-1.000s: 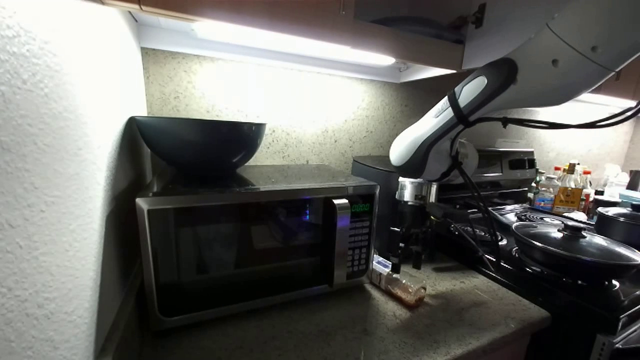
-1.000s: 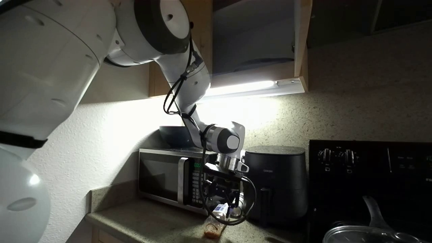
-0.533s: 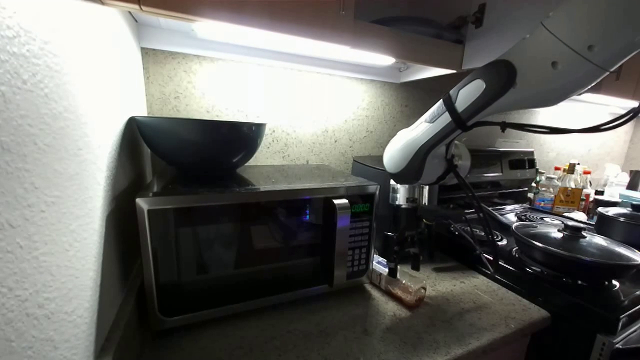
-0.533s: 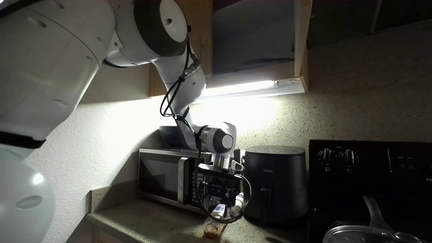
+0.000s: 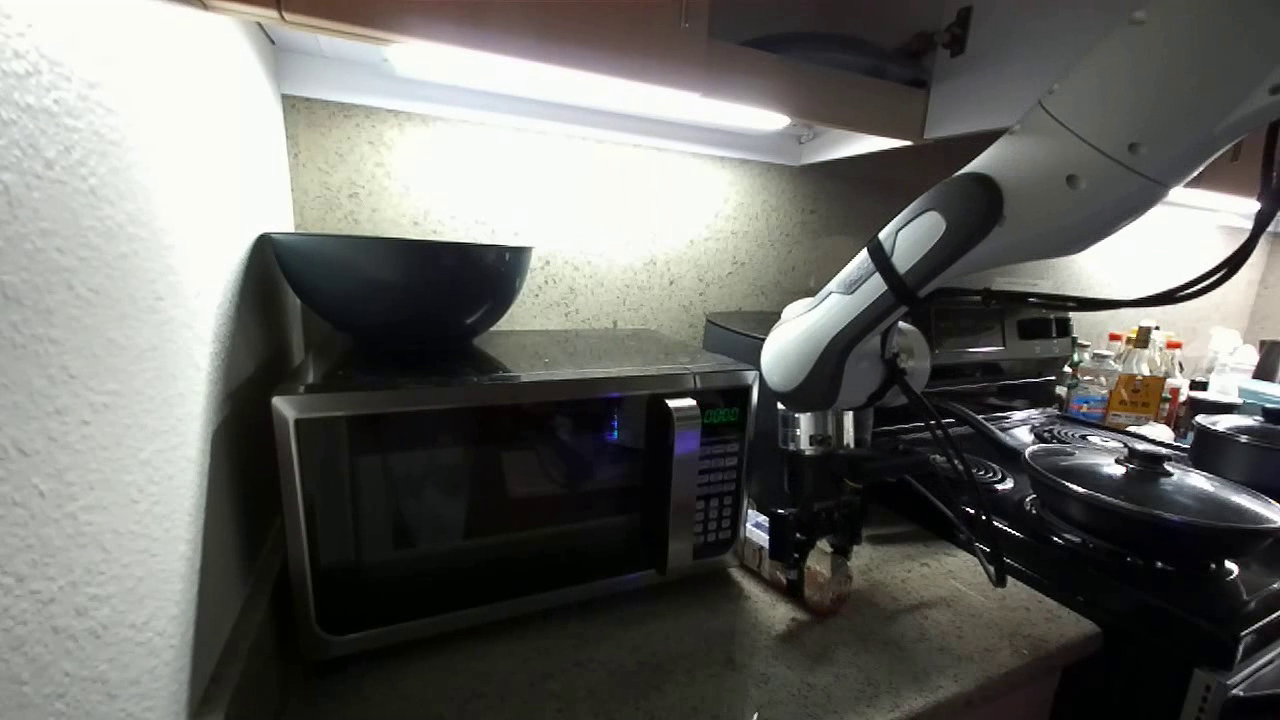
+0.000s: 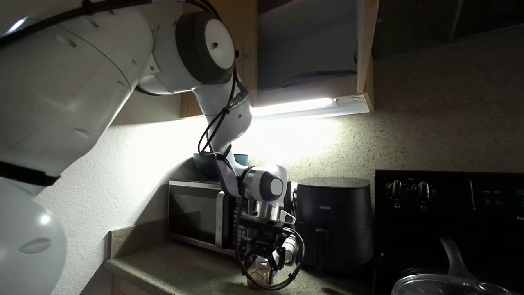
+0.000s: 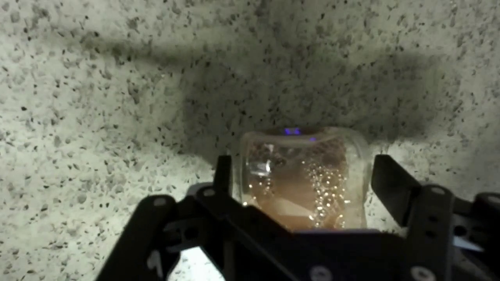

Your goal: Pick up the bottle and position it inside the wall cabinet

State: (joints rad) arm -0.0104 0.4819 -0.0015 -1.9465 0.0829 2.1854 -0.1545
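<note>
The bottle (image 5: 830, 582) lies on its side on the counter beside the microwave. It is clear with reddish-brown liquid at its base end and a white label. It also shows in an exterior view (image 6: 257, 275), partly behind the gripper, and in the wrist view (image 7: 297, 179). My gripper (image 7: 300, 164) is open, pointing down, with a finger on each side of the bottle and small gaps between. The gripper shows in both exterior views (image 5: 820, 568) (image 6: 263, 267), low at the counter. The wall cabinet (image 6: 307, 49) is overhead, its door open and interior dark; its lower edge shows in an exterior view (image 5: 830, 95).
The microwave (image 5: 480, 510) stands left of the bottle with a dark bowl (image 5: 400, 285) on top. A black air fryer (image 6: 335, 221) stands behind. A white-capped container (image 6: 289, 248) is beside it. A lidded pan (image 5: 1150, 490) sits on the stove. The cabinet door (image 6: 366, 45) sticks out.
My gripper has shifted slightly toward the microwave and then come down, so its fingers are now beside the bottle instead of above it. The bottle has not visibly moved.
</note>
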